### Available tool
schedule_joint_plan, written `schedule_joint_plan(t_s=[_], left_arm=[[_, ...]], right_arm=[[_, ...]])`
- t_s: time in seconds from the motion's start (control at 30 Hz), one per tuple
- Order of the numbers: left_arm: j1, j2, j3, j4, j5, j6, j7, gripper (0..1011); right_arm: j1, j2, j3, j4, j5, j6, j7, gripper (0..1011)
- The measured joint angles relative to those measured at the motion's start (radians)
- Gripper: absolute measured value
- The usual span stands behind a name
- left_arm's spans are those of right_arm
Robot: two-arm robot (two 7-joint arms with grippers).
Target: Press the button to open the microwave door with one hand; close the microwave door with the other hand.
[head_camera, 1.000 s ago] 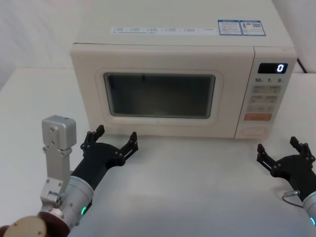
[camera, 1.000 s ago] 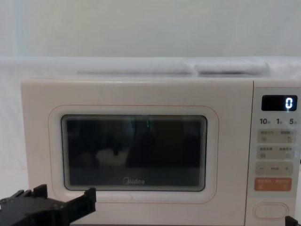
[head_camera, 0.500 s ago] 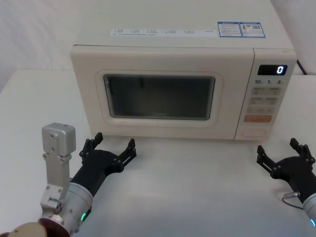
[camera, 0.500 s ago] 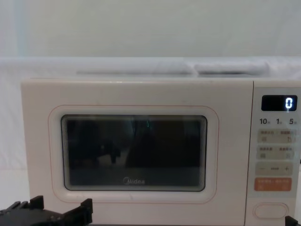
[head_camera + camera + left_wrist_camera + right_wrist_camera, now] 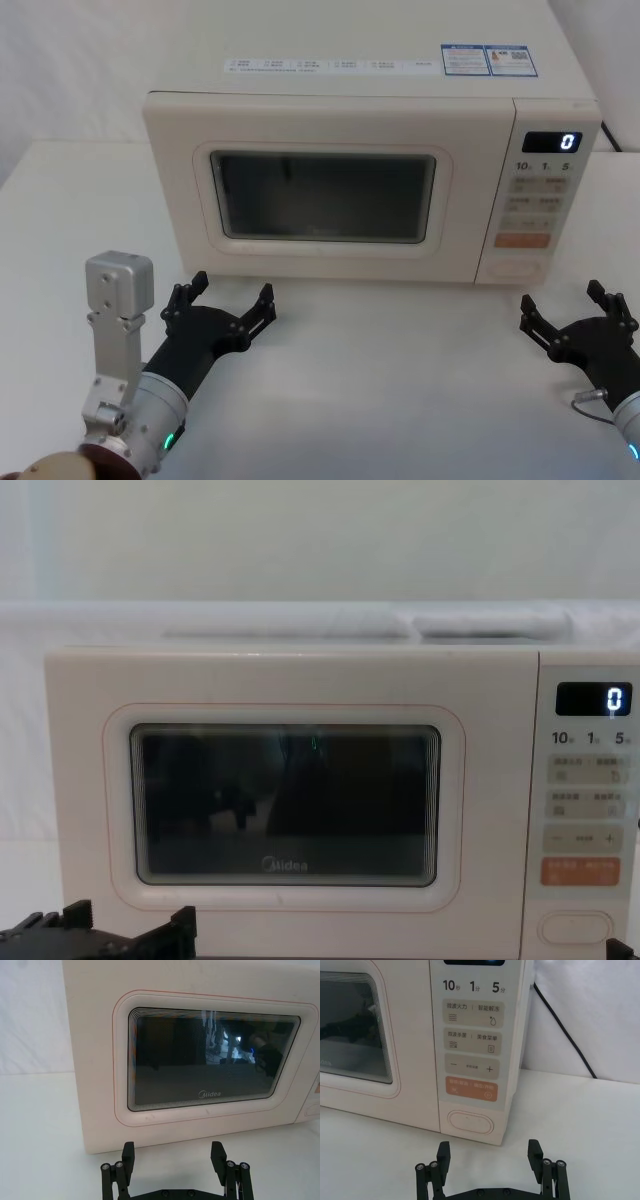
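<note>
I have the microwave door point(image 5: 325, 190) shut flush against the oven body, its dark window facing me and the Midea logo low on the glass in the chest view. My left gripper point(image 5: 221, 306) sits low over the white table point(image 5: 400, 380), in front of the door's lower left corner and a little short of it, touching nothing. That arm comes in from the lower left, forearm angled up and to the right, with the silver bracket point(image 5: 117, 300) standing upright on the wrist. Its jaws are spread wide and hold nothing; from the left wrist view the two fingertips point(image 5: 128, 1152) stand well apart, pointing at the base of the door. My right gripper point(image 5: 577, 314) is over at the right edge of the table, in front of the control panel point(image 5: 543, 190) and clear of it, arm coming in from the lower right corner. It too is wide open and empty, both fingers point(image 5: 443, 1152) aimed forward. In the right wrist view the button point(image 5: 470, 1122) lies straight ahead of that gripper, at the bottom of the panel just beneath the orange key point(image 5: 471, 1088), with a strip of bare table between the fingertips and the oven front. The display point(image 5: 552, 141) reads 0.
</note>
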Motion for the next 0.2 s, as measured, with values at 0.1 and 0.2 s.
schedule_joint_plan(t_s=[0.1, 0.2], left_arm=[[0.0, 0.0, 0.0, 0.0, 0.0, 0.0, 0.0, 1001], [0.0, 0.0, 0.0, 0.0, -0.001, 0.0, 0.0, 1001]], right_arm=[[0.0, 0.0, 0.0, 0.0, 0.0, 0.0, 0.0, 1001], [0.0, 0.0, 0.0, 0.0, 0.0, 0.0, 0.0, 1001]])
